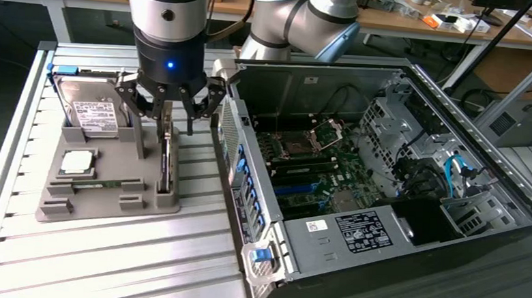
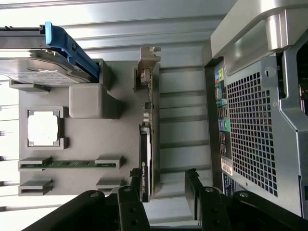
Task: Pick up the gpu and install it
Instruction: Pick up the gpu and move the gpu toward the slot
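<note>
Your gripper [image 1: 164, 120] [image 2: 161, 186] hangs wide open right over the gpu [image 1: 166, 161] [image 2: 145, 144], one finger on each side of the card's top edge, and you can see gaps, so nothing's clamped. The gpu stands on edge in its slot at the side of the grey tray [image 1: 108, 205] [image 2: 86, 168] closest to the case [image 1: 334, 251] [image 2: 250, 134]. Same tray holds the drive [image 1: 95, 113] [image 2: 33, 72] propped up, the cpu [image 1: 77, 163] [image 2: 43, 128] flat in its pocket, and a ram stick [image 1: 100, 183] [image 2: 72, 164]. The case lies open with the motherboard [image 1: 310, 172] exposed.
</note>
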